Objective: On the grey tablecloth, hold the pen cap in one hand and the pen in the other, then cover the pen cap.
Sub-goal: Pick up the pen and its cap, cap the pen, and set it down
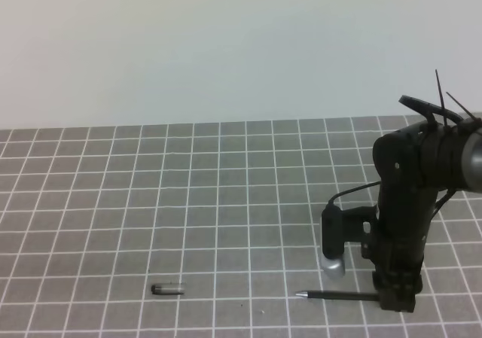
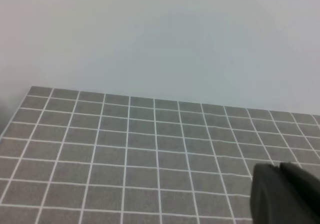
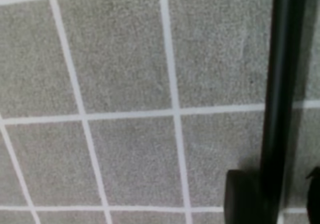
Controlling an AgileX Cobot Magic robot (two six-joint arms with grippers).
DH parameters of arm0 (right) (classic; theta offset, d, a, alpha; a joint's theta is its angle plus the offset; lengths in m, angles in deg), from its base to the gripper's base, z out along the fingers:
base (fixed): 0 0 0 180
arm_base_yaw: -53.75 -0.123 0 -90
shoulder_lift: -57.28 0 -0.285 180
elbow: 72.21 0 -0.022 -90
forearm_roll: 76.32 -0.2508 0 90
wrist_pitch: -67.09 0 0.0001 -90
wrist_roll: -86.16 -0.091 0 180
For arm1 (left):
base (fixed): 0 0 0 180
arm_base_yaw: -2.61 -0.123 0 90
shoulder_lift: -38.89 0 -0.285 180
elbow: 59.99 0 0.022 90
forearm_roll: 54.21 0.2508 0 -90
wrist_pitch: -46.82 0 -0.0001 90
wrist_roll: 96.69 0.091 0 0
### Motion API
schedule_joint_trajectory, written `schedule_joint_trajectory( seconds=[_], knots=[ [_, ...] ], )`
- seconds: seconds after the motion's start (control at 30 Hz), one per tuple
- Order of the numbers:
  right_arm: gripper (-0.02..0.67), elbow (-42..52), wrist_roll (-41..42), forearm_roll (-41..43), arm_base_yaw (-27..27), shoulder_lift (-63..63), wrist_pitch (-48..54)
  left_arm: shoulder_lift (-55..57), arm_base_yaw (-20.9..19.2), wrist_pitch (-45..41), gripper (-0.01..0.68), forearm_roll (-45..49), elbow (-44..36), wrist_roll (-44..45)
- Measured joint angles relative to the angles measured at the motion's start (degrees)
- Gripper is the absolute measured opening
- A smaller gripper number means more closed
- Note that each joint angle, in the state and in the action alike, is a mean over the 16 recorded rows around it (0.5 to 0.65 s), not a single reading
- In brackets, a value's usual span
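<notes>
The pen [image 1: 335, 295] lies flat on the grey tablecloth [image 1: 188, 202], near right, silvery tip pointing left. Looks light, stiff, thin and slick, so it probably rolls; best gripped mid-barrel. The right gripper [image 1: 393, 300] is down at its right end, fingers either side of the barrel; can't tell if clamped. The pen cap [image 1: 167, 289] lies well left, alone. The left gripper [image 2: 285, 194] is closed, holding nothing. Plain pale wall [image 1: 226, 44] behind.
</notes>
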Motion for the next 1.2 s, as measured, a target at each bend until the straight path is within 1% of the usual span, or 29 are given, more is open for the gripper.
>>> schedule_joint_trajectory(
  seconds=[0.27,0.37,0.47,0.67,0.83,1.0,1.2],
  knots=[
    [0.122,-0.1,0.0,0.1,0.0,-0.1,0.5,0.0,0.0,0.1,0.0,0.0,0.0,0.0],
    [0.081,-0.2,0.0,0.2,0.0,-0.2,1.1,0.0,0.0,0.2,0.0,0.0,0.0,0.2],
    [0.056,-0.7,0.0,0.5,0.0,-0.2,2.5,0.0,0.0,0.3,0.0,0.0,0.0,0.5],
    [0.056,-4.0,0.0,0.8,0.0,-0.2,7.2,0.0,0.6,0.7,0.0,0.0,0.2,2.1],
    [0.063,-8.5,-1.1,0.2,0.0,-0.3,11.2,0.2,1.6,-0.9,0.0,0.0,2.2,7.5],
    [0.059,-13.2,-3.1,-1.0,0.0,-0.3,13.7,1.7,2.8,-5.5,0.0,-0.2,6.2,16.6],
    [0.055,-16.3,-5.6,-2.6,0.0,-0.3,14.0,6.2,3.7,-14.8,0.0,-2.2,13.1,32.7]
  ],
)
